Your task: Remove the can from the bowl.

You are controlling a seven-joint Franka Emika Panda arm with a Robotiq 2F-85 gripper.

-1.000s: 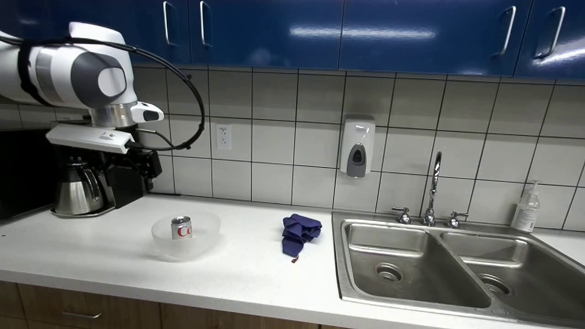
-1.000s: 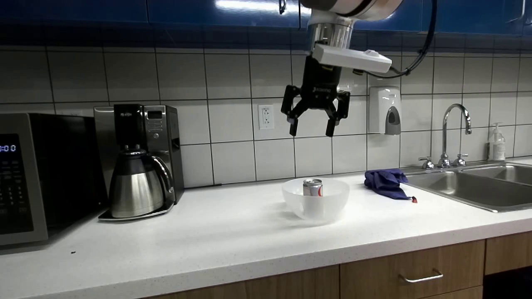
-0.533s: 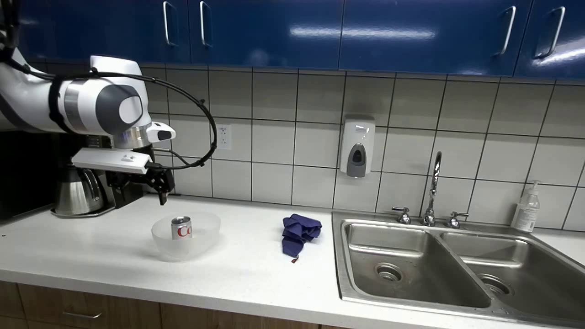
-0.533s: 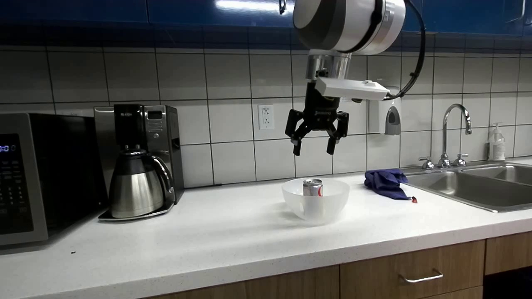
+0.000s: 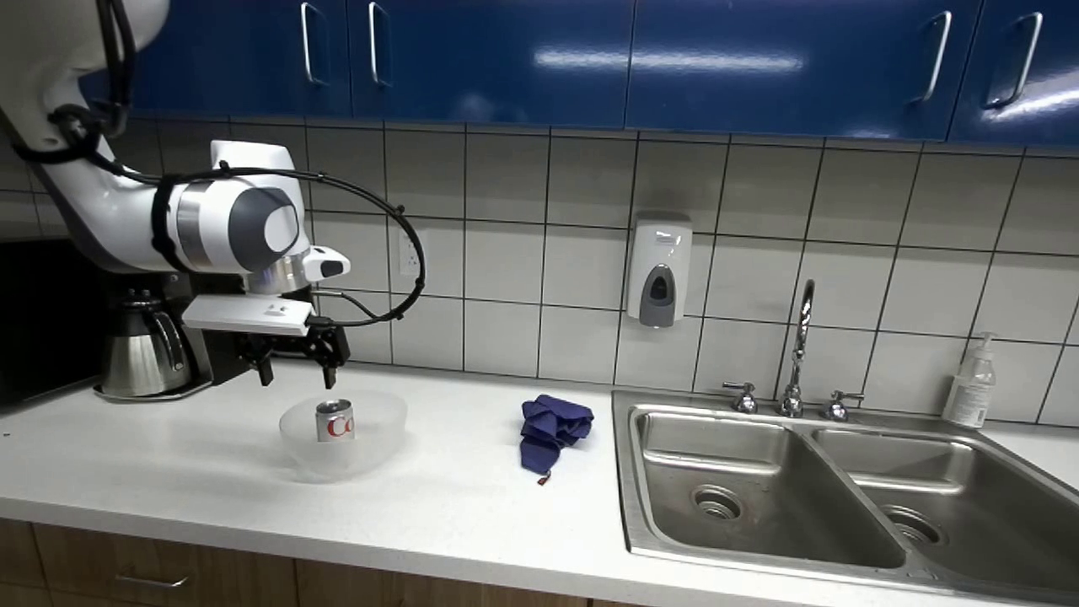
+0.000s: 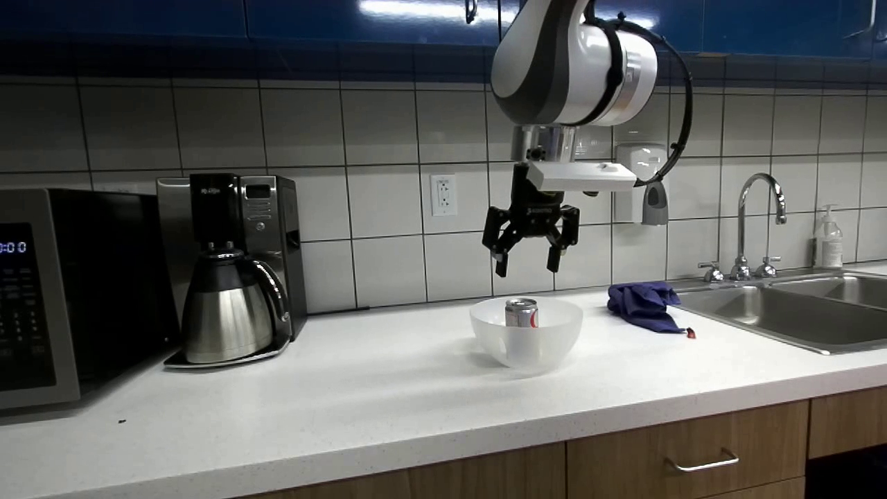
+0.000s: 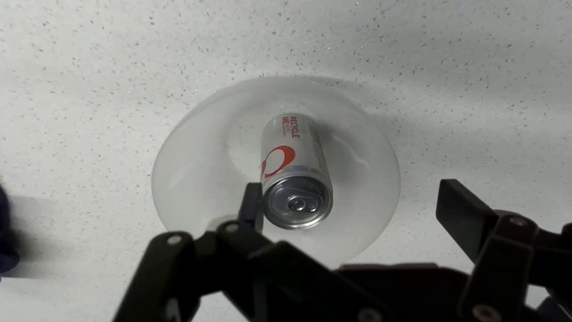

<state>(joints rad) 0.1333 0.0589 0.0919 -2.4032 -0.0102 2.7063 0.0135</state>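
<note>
The can (image 5: 335,421) is silver-grey with red lettering and stands upright in the translucent whitish bowl (image 5: 379,443). The can (image 6: 521,314) and bowl (image 6: 558,339) show in both exterior views. In an exterior view, my gripper (image 6: 527,272) hangs above the bowl, fingers down, apart and empty. It shows in another exterior view (image 5: 297,381) above and left of the can. In the wrist view, the can (image 7: 295,156) lies toward the left finger of the open gripper (image 7: 351,197), its lid facing the camera. The right finger appears outside the outline of the bowl (image 7: 196,165).
A dark blue cloth (image 5: 552,430) lies between bowl and steel sink (image 5: 716,472). A coffee maker with a steel pot (image 6: 229,312) and a microwave (image 6: 76,298) stand at the other end. A soap dispenser (image 5: 660,270) hangs on the tiled wall.
My gripper has come down toward the bowl, moving rightward in an exterior view. Its fingers stay open. The can and bowl have not moved.
</note>
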